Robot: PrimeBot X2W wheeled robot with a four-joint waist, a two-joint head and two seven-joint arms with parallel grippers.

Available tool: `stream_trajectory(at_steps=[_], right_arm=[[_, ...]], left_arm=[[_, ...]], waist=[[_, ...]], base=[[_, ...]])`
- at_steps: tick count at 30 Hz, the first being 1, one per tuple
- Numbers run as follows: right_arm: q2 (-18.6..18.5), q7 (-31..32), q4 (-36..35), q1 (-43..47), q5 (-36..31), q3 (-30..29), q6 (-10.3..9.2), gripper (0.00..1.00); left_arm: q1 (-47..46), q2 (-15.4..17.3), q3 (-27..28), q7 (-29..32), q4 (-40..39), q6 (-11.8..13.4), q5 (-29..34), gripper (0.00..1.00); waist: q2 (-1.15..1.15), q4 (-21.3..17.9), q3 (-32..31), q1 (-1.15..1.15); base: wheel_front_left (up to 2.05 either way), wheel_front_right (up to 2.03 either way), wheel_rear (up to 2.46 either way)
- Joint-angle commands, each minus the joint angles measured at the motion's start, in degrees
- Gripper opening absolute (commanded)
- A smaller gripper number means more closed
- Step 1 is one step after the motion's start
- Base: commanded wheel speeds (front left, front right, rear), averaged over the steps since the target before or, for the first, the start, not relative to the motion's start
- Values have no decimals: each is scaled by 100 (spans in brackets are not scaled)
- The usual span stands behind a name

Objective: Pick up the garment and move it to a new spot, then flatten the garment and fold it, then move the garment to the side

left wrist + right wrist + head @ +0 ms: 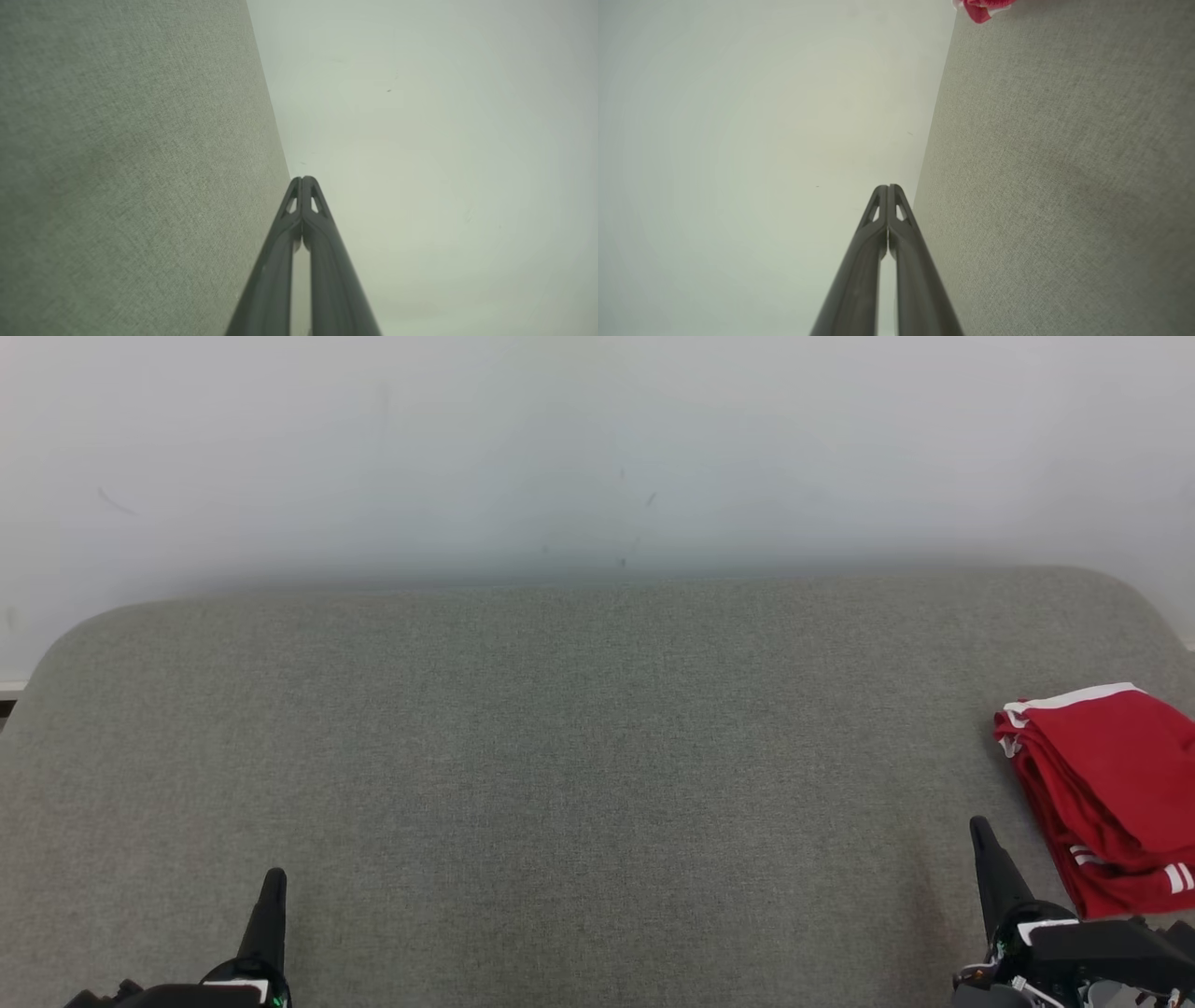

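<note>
I find the red garment (1116, 784) folded at the right edge of the grey surface (560, 756). The left gripper (274, 882) and right gripper (979, 828) are pressed together, empty. My judgement: withdraw the right one without brushing the stack.

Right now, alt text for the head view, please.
A folded red garment with white stripes lies at the right edge of a grey fabric surface. The left gripper and right gripper sit shut near the bottom corners.
</note>
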Motion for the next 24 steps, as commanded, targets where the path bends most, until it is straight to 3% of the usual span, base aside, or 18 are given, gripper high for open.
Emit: stream_trajectory(at_steps=[1,24], right_arm=[[19,32,-52,-67,118,-32,4,0],[68,159,-109,-117,773,-123,4,0]], left_arm=[[-74,34,26,35,-36,-36,-114,0],[-183,40,50,216,-61,-47,-828,0]], waist=[[0,2,5,0],[0,18,66,0]], base=[[0,0,0],[0,0,0]])
